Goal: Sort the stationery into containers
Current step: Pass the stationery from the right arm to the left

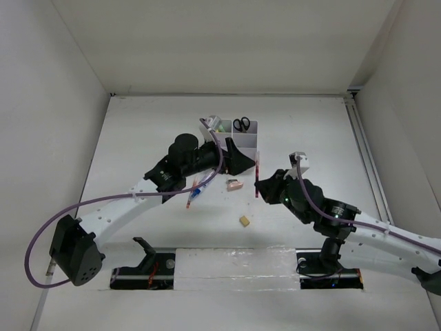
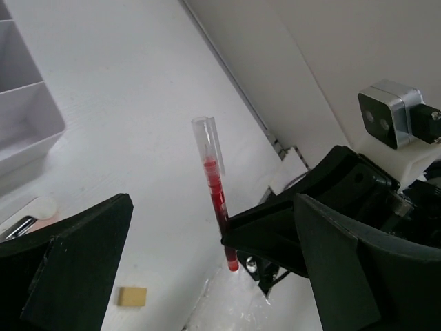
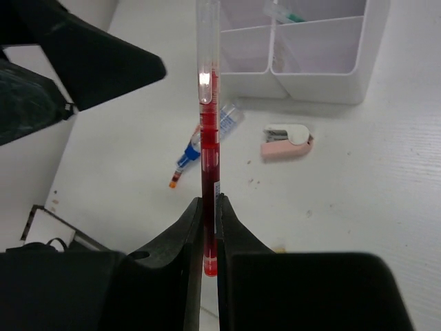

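My right gripper [image 1: 260, 185] is shut on a thin red pen [image 1: 257, 176] and holds it above the table; in the right wrist view the pen [image 3: 208, 158] stands upright between the closed fingers [image 3: 186, 234]. My left gripper [image 1: 242, 161] is open and empty, right next to the pen and in front of the white organizer [image 1: 249, 142]. In the left wrist view the pen [image 2: 216, 200] stands between my spread fingers [image 2: 76, 269]. Black-handled scissors [image 1: 241, 124] stand in a back compartment. A blue-white tube [image 1: 195, 194], [image 3: 210, 138] and a yellow eraser cube [image 1: 244, 221], [image 2: 131, 296] lie on the table.
A small pink-and-white item [image 1: 235, 184], [image 3: 286, 140] lies in front of the organizer [image 3: 320, 65]. A greenish item [image 1: 219, 127] sits in its back left compartment. White walls enclose the table on three sides. The arms' base rail [image 1: 234, 269] runs along the near edge.
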Robot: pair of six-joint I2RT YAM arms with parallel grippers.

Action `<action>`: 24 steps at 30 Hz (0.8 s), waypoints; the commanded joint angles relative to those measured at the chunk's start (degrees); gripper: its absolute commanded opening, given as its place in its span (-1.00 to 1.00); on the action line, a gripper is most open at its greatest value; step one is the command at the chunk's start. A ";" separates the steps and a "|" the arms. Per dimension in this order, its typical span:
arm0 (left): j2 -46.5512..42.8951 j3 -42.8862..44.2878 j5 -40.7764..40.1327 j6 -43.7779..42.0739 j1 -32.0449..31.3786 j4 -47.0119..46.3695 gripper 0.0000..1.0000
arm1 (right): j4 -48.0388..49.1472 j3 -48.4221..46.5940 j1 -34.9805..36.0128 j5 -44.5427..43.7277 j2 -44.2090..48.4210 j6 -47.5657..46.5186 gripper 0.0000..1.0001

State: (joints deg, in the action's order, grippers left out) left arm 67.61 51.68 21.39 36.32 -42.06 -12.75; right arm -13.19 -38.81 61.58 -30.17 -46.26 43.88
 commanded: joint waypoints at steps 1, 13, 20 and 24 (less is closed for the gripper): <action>1.20 -0.70 7.35 2.44 -0.30 -9.12 1.00 | 6.77 -0.74 0.29 3.89 1.69 -5.28 -1.00; 4.10 -1.15 11.84 2.97 -0.30 -14.75 0.23 | 14.50 0.31 0.29 13.99 6.36 -8.28 -1.00; 5.86 0.53 12.11 2.28 -0.30 -15.37 -1.00 | 15.39 0.31 0.29 14.20 5.22 -8.73 0.22; 5.86 1.75 0.71 -0.53 -0.30 -14.23 -1.00 | 11.18 1.54 0.29 6.90 8.02 -5.04 0.94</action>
State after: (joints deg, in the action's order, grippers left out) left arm 74.02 50.41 29.82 38.87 -42.65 -25.06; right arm -3.11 -37.56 61.63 -18.33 -40.69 36.49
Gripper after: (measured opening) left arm 0.073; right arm 0.962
